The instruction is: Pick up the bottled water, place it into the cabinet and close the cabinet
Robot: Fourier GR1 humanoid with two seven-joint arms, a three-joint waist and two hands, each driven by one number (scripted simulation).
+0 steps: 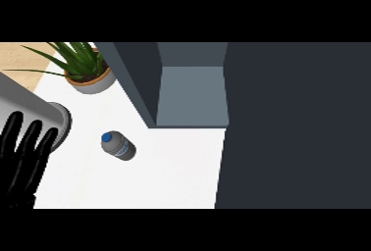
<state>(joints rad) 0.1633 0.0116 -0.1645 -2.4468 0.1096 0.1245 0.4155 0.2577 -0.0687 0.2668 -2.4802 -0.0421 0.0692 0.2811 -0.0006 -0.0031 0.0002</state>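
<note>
While the left hand [25, 157] rests at the view's edge, well left of the cabinet [190, 93], fingers straight, apart and pointing up, holding nothing, the bottle [117, 145] stands untouched on the counter [167, 171], just left of the cabinet's front. The cabinet stands open, evidently ready to receive it; the right hand is unseen.

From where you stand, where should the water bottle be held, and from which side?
Probably round the body of the bottle, below its blue cap: it seems to stand upright, with bare counter all around. Come from the left, where the open left hand rests.
</note>
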